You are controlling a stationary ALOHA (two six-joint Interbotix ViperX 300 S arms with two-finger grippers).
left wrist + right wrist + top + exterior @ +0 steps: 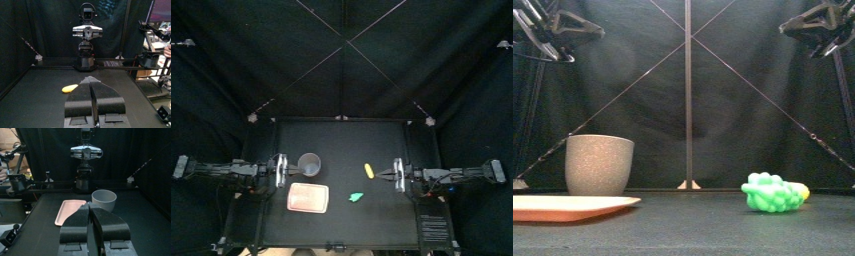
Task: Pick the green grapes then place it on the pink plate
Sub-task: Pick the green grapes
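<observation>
- Green grapes [774, 193] lie loose on your bench [372, 140], near the pink plate [309, 197] but apart, free to pick.
- Your left hand [89, 80] and right hand [89, 207] hang pinched closed, empty, at the sides.

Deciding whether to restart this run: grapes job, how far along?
Nothing done: green grapes lie on the table, apart from the pink plate. Nothing in hand: left tool and right tool sit shut at the sides. Left: pick, carry, place.

Robotics lab, enclosed test booth. Evidence: black curtains [251, 50] on back and sides; small black surface [345, 135]; left arm [225, 168] and right arm [458, 173] mounted at opposite edges.
</observation>
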